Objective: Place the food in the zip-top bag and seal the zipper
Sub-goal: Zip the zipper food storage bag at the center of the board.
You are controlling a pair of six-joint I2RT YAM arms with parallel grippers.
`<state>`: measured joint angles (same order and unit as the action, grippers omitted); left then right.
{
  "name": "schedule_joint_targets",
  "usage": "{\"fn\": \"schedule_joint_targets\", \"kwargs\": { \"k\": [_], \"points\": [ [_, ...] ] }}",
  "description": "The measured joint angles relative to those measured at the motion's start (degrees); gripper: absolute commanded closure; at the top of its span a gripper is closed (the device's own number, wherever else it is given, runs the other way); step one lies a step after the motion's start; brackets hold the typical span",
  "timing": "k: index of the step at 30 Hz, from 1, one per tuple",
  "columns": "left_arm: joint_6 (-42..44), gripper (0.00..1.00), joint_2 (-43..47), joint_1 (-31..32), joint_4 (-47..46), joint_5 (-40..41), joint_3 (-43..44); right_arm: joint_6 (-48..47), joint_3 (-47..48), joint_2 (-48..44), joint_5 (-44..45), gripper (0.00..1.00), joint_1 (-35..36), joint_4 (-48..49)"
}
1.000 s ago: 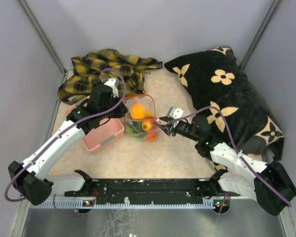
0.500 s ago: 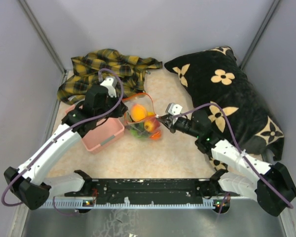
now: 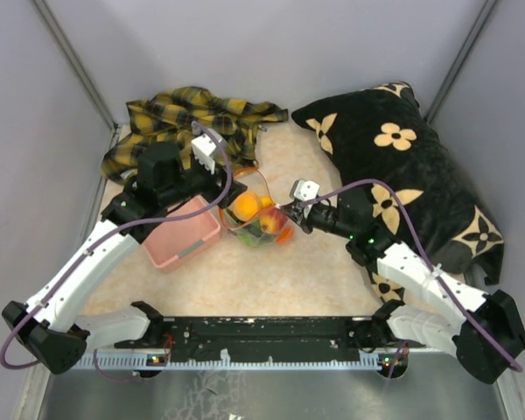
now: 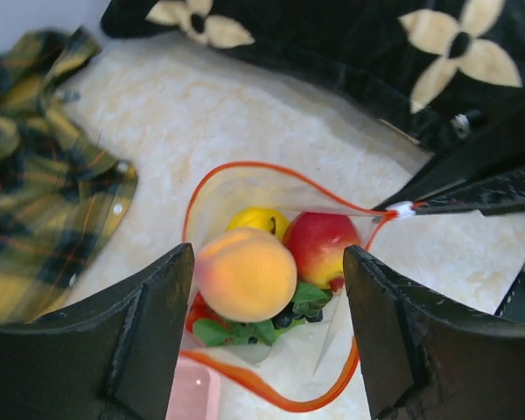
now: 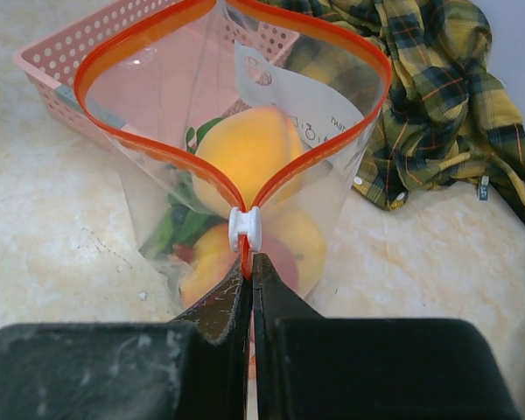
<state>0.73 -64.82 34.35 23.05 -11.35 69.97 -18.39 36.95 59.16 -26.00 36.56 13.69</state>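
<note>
White arms (image 3: 92, 258), black joints (image 3: 57, 339), purple cables (image 3: 381, 183)

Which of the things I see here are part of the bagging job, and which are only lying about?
Part of the job: zip-top bag, open; food inside it; zipper and its white slider; right tool, shut on the zipper's end; left tool, open above the bag.
Lying about: pink basket; plaid cloth; black flowered pillow.

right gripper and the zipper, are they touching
Touching. The right wrist view shows the right gripper shut on the zipper strip beside its white slider.
</note>
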Motion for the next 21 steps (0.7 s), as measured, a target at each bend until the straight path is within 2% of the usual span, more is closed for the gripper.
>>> {"fn": "schedule_joint_targets", "kwargs": {
  "k": [11, 17, 21],
  "points": [
    [24.6, 0.18, -0.5, 0.4, -11.1, -25.1, -5.6, -1.0, 2.5, -1.2, -1.8, 1.00, 0.0, -7.2],
    [36.3, 0.28, -2.7, 2.0, -11.7, -33.6, -6.0, -1.0, 2.5, -1.5, -2.6, 1.00, 0.0, -8.2],
    [41.5, 0.36, -6.7, 3.7, -9.9, -35.5, -4.3, -0.9, 2.5, -1.5, -2.8, 1.00, 0.0, -8.6]
  ]
}}
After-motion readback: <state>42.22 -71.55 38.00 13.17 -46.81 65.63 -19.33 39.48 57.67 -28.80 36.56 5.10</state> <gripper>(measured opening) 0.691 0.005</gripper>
